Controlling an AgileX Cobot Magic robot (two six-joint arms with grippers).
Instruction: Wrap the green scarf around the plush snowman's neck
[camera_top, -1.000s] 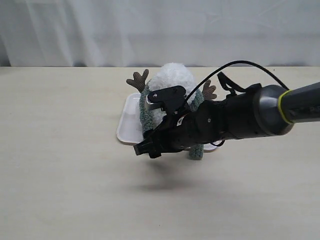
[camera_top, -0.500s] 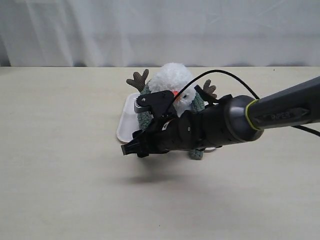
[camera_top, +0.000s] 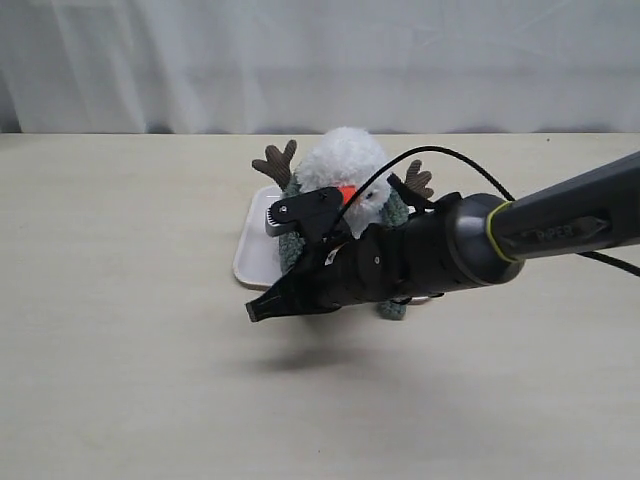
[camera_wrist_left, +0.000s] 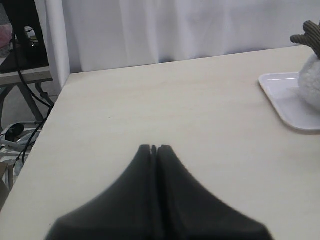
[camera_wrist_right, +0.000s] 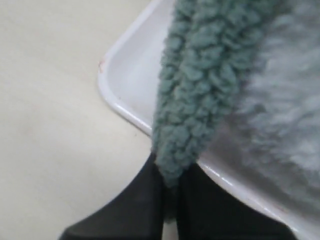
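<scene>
The plush snowman (camera_top: 345, 162) stands on a white tray (camera_top: 256, 240), its orange nose showing just above my right arm. The green scarf (camera_top: 289, 246) hangs round its neck, one end dropping at the front right (camera_top: 393, 304). My right gripper (camera_top: 258, 312) reaches across in front of the snowman, tip pointing left. The right wrist view shows this gripper (camera_wrist_right: 171, 170) shut on an end of the scarf (camera_wrist_right: 195, 85), beside the white plush body (camera_wrist_right: 287, 95). My left gripper (camera_wrist_left: 154, 148) is shut with nothing in it, well away from the snowman (camera_wrist_left: 312, 82).
The tray's rim (camera_wrist_right: 125, 107) lies right beside my right gripper's fingers. The tan table (camera_top: 120, 330) stretches out on all sides. A white curtain (camera_top: 320, 60) hangs behind. The left wrist view shows the table's edge with cables and a stand (camera_wrist_left: 22, 85) beyond it.
My right gripper has moved left and slightly down, away from the snowman's front, and has just closed on the scarf end. The snowman's orange nose has come into view.
</scene>
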